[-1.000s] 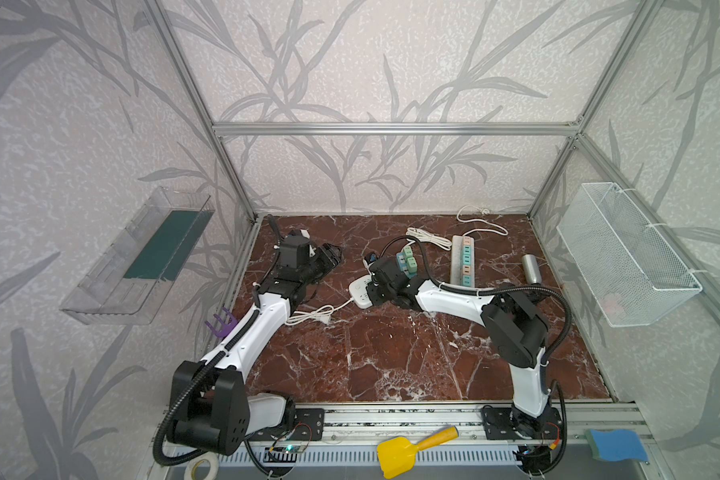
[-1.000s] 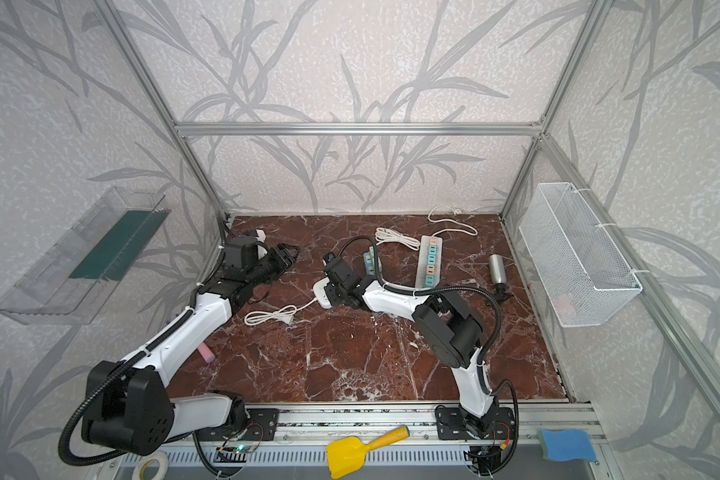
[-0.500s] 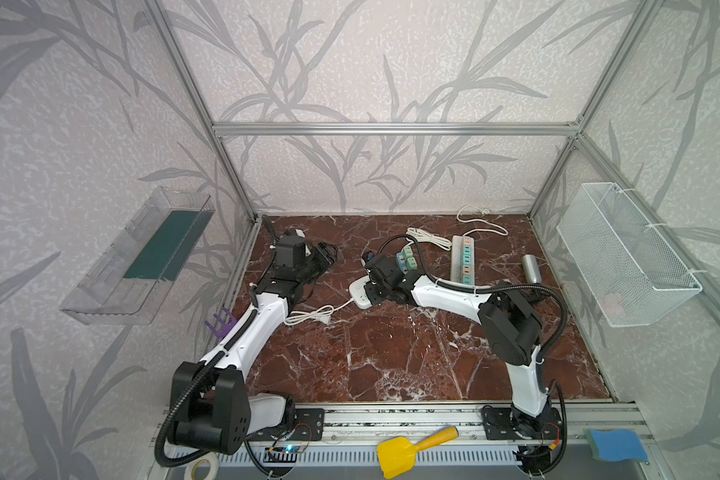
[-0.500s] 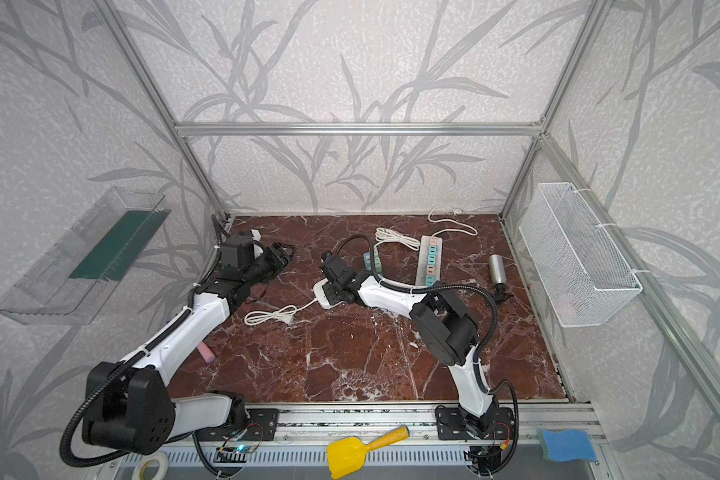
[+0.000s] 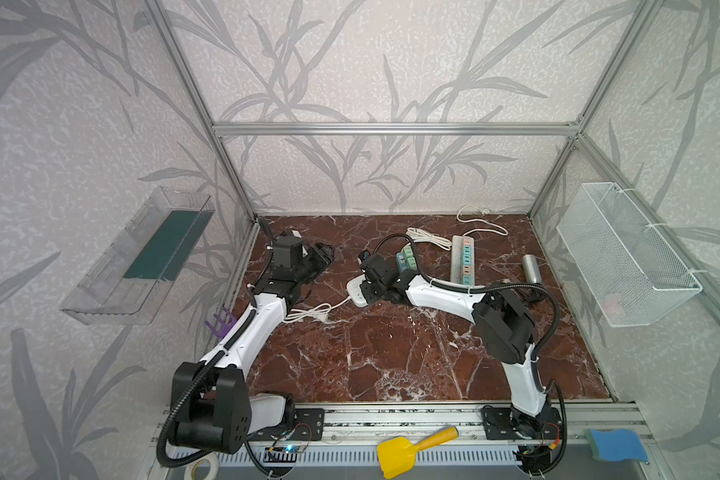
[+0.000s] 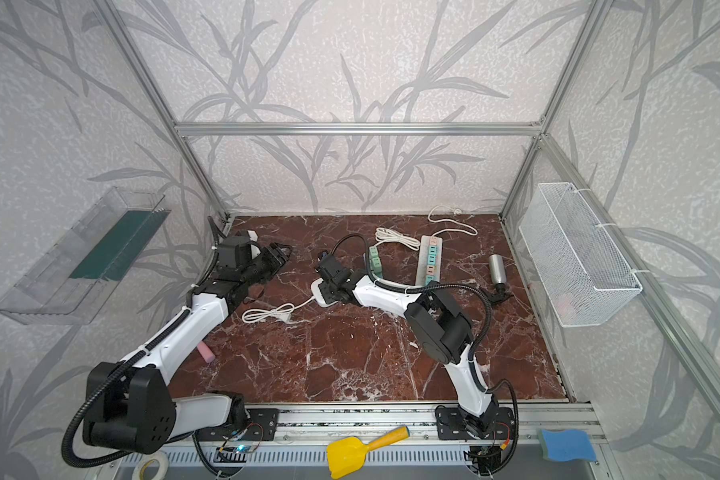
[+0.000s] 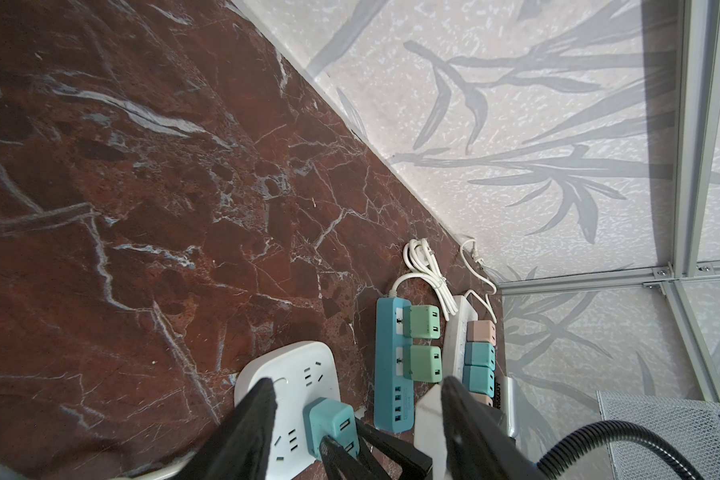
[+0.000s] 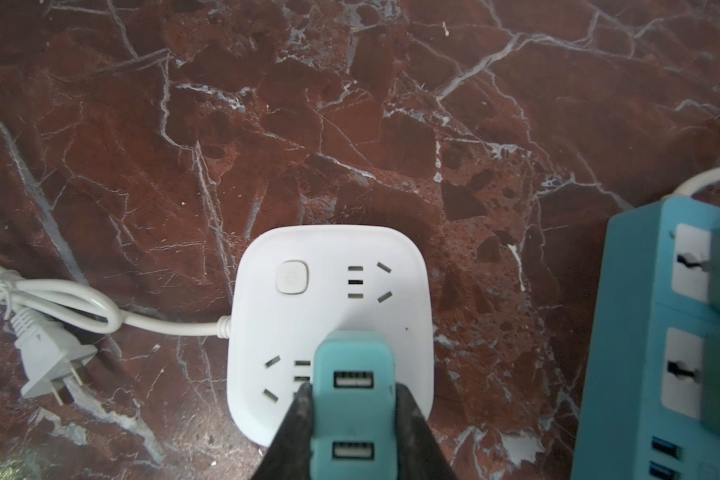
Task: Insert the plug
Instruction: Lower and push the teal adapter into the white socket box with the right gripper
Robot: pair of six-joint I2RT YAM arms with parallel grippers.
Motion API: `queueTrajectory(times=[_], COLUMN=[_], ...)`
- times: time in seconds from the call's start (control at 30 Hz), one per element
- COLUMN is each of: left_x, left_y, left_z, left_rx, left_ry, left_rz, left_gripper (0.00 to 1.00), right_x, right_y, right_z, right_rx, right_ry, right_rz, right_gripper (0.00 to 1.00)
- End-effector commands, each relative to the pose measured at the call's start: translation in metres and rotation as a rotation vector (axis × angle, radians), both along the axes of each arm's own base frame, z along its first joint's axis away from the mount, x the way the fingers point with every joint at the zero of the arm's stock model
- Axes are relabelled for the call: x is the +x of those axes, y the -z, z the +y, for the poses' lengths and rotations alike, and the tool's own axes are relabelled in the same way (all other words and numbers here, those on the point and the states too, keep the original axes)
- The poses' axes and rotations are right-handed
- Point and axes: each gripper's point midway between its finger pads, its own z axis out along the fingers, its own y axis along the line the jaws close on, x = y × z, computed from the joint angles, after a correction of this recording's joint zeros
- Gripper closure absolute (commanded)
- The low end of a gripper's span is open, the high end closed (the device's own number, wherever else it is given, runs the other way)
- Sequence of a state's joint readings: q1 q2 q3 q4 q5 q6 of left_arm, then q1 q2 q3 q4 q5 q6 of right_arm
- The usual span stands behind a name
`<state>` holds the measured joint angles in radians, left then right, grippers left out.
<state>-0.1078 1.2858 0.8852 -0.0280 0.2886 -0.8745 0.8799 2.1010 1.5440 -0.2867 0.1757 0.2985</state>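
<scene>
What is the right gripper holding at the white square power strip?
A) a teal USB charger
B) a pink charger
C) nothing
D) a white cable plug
A: in the right wrist view the right gripper fingers pinch the teal USB charger at the white power strip.

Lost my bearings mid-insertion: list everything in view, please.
hub: 1, white, table centre
plug: 1, teal, at hub, seating unclear
blue strip: 1, blue, beside hub, two green adapters
white strip: 1, white, back right, pink and teal adapters
cylinder: 1, silver, right of strips
basket: 1, white, right wall
shelf: 1, clear, left wall
scoop: 1, yellow, front rail
sponge: 1, blue, front right
left gripper: 1, black, open, left of hub
right gripper: 1, black, shut on plug
</scene>
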Motion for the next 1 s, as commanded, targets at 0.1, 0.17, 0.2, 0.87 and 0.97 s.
queueTrajectory(times=[0.1, 0.17, 0.2, 0.87, 0.97], left_x=[0.000, 0.001, 0.001, 0.002, 0.002], left_y=[-0.014, -0.015, -0.015, -0.018, -0.016], left_z=[0.000, -0.002, -0.002, 0.005, 0.006], left_rx=[-0.031, -0.049, -0.050, -0.022, -0.021], left_ry=[0.006, 0.012, 0.012, 0.000, -0.001], left_rz=[-0.053, -0.069, -0.072, -0.087, -0.082], left_gripper=[0.35, 0.36, 0.36, 0.35, 0.35], right_x=[-0.063, -0.051, -0.049, -0.023, -0.009], right_y=[0.064, 0.049, 0.047, -0.056, -0.059], right_z=[-0.052, -0.047, -0.045, -0.036, -0.030], right_rx=[-0.280, -0.288, -0.288, -0.104, -0.089], right_ry=[-0.023, -0.030, -0.033, -0.041, -0.049], right_rz=[0.316, 0.277, 0.270, 0.100, 0.112], right_gripper=[0.77, 0.65, 0.65, 0.50, 0.49])
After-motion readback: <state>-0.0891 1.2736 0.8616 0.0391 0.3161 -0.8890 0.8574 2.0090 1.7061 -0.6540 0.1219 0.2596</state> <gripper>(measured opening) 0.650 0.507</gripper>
